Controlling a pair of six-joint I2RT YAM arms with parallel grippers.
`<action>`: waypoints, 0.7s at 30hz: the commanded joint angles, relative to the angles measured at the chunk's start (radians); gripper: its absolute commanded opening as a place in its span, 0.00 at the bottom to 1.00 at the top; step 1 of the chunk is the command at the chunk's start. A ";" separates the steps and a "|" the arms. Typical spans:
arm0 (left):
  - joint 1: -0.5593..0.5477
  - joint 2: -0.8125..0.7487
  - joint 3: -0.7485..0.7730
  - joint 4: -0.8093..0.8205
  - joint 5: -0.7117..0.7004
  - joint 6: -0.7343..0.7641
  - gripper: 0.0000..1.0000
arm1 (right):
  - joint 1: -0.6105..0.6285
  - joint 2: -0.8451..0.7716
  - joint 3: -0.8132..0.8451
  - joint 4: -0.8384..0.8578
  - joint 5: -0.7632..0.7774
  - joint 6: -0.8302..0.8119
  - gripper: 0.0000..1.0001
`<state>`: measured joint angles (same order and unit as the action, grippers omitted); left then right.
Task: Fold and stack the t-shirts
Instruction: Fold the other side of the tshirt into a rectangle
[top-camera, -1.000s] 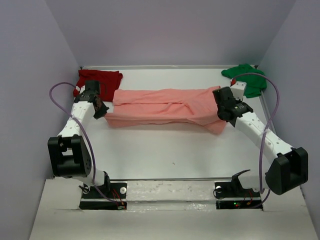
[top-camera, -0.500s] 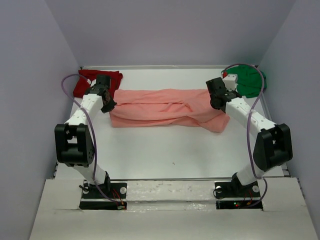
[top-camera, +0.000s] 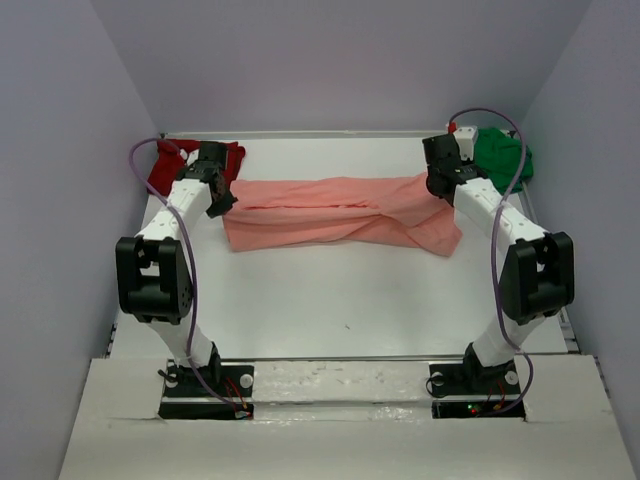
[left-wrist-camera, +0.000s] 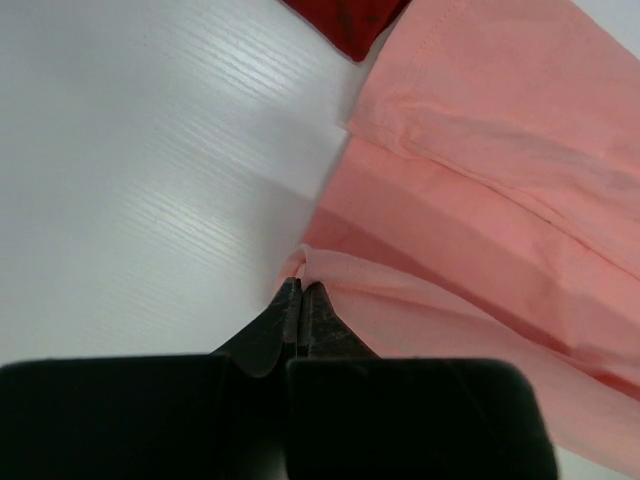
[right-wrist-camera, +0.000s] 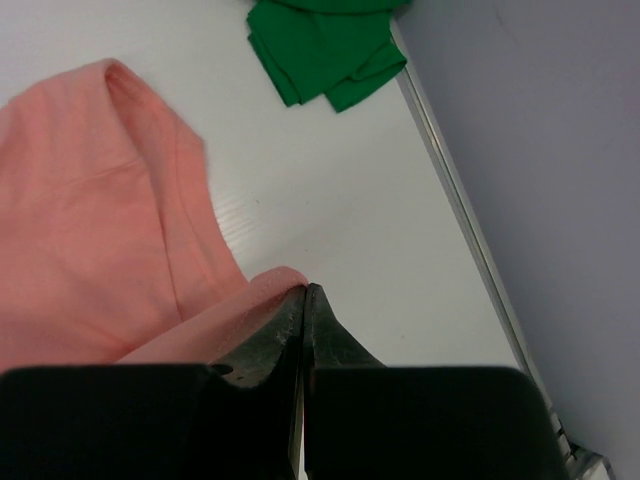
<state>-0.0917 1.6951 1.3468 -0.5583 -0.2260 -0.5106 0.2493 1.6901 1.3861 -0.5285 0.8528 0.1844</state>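
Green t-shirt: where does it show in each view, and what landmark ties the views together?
Top external: green t-shirt, upper right.
Left wrist: not in it.
Right wrist: green t-shirt at the top edge, middle.
Shared landmark: the salmon-pink t-shirt, in all three views; the green one lies beyond its right end.

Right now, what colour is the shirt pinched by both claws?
The shirt is plain salmon pink, with no pattern. It shows best in the top view.
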 joint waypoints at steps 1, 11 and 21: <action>-0.005 0.020 0.069 -0.014 -0.047 0.009 0.00 | -0.012 0.048 0.076 0.074 -0.053 -0.094 0.00; -0.019 0.107 0.172 -0.044 -0.050 0.004 0.00 | -0.021 0.131 0.171 0.084 -0.152 -0.161 0.00; -0.026 0.182 0.230 -0.066 -0.061 0.004 0.00 | -0.030 0.187 0.209 0.079 -0.186 -0.174 0.00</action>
<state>-0.1127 1.8690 1.5295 -0.5964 -0.2493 -0.5110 0.2321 1.8744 1.5543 -0.4850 0.6804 0.0296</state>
